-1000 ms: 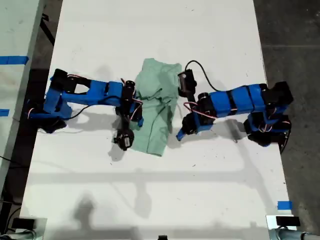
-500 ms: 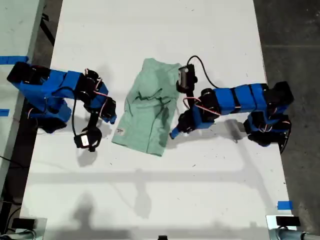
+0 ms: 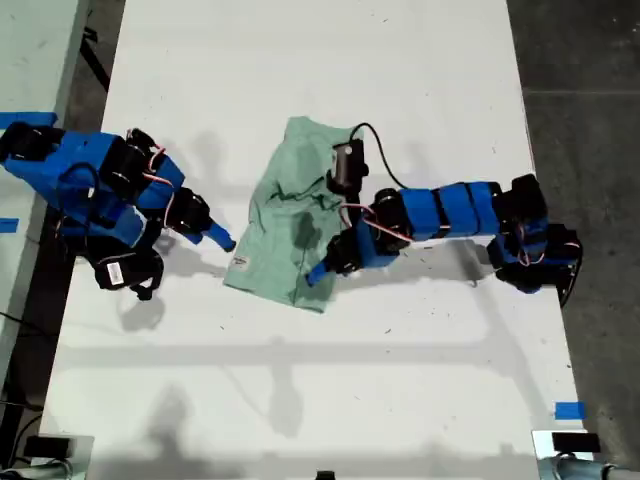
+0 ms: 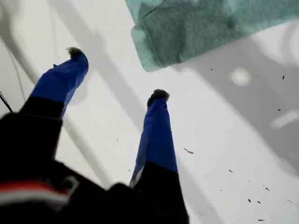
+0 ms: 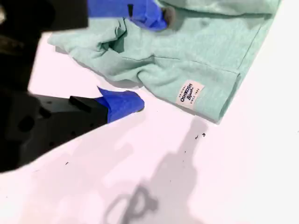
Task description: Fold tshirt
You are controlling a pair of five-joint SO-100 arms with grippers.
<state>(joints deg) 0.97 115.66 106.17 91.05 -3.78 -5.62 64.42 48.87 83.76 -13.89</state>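
White bench [image 3: 330, 60]; mint tshirt [image 3: 290, 225] lying crumpled mid-bench, label patch [image 5: 189, 94] up; dark specks on bench surface.

A long white matte tabletop [image 3: 320, 70] fills the middle of the exterior view, scattered with small dark specks and soft grey shadows. At that view's right lies dark grey concrete floor [image 3: 590, 90]. At its left stands a pale surface [image 3: 30, 60] bearing a blue tape strip [image 3: 25, 120]. A second blue tape piece [image 3: 568, 410] marks the tabletop's near right corner in the exterior view.
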